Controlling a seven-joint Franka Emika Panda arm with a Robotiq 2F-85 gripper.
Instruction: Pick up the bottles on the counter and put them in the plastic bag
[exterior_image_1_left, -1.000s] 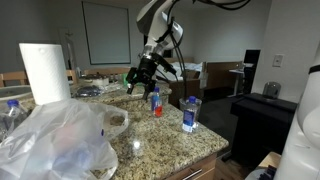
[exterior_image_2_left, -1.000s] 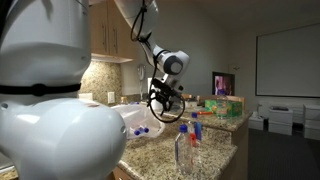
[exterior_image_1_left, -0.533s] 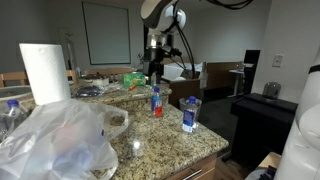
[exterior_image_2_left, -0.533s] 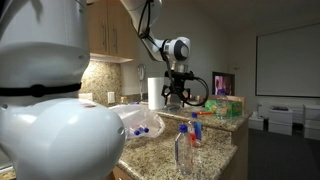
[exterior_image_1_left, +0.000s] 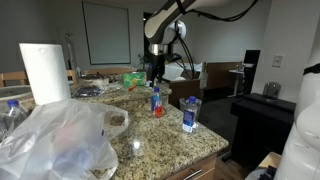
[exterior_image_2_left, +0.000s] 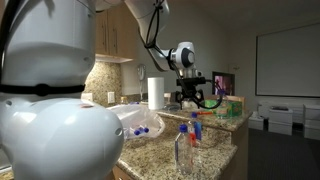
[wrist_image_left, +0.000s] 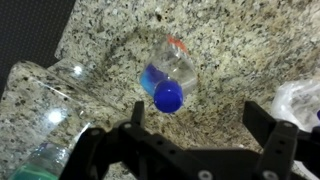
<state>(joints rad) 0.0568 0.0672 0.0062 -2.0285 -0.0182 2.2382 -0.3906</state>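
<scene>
Wrist view: black Robotiq gripper (wrist_image_left: 197, 117) hangs w/ jaws wide, empty, over small clear blue-capped plastic bottle (wrist_image_left: 172, 75) upright on speckled granite counter (wrist_image_left: 230, 40). Step, prob.: approach for pick. Next: descend, straddle bottle, close. Crinkled translucent plastic bag (exterior_image_1_left: 60, 135) sits well apart.

In an exterior view, the claw (exterior_image_1_left: 155, 72) was held wide open and empty, pointed toward 6 o'clock, the arm (exterior_image_1_left: 197, 9) arched in from 1 o'clock.
</scene>
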